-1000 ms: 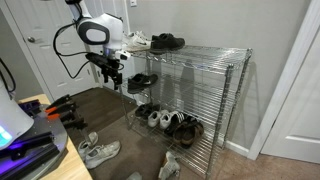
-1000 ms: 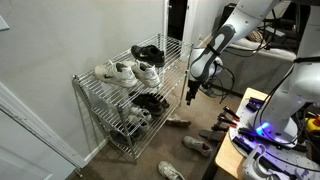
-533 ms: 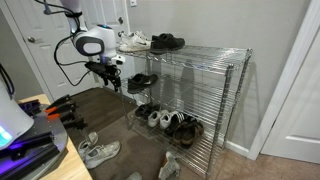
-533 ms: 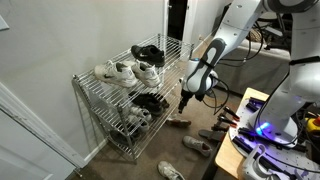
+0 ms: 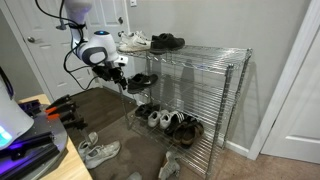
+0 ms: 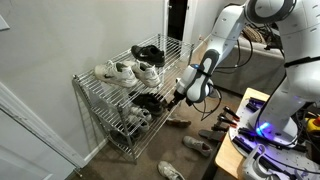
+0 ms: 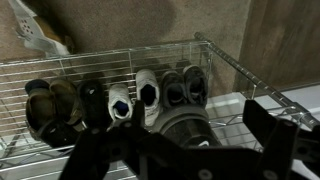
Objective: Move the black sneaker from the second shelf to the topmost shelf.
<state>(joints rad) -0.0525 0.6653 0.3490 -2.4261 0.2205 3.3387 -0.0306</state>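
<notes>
Wrist view: the gripper is seen with its two dark fingers spread wide apart and nothing clamped. The rounded end of the black sneaker sits in the gap between them. Whether either finger is touching it cannot be told. Beyond it, a row of shoes is lined up on wire grid, and a light sneaker is glimpsed on the carpet at the upper left corner of the picture.

Now in an exterior view, the gripper is held level with the second shelf, just at the shelf's end edge nearest the arm. The black sneaker is lying on that shelf at the same end, right by the fingertips. On the topmost shelf, white sneakers and another black sneaker are set at the arm-side end. More shoes are crowded on a lower tier, and loose sneakers are scattered on the floor.

Over in an exterior view from the opposite side, the gripper is again shown at the end edge of the second shelf, with the black sneaker resting beside it on the wire. The topmost shelf is seen carrying the white sneakers and the other black sneaker.
</notes>
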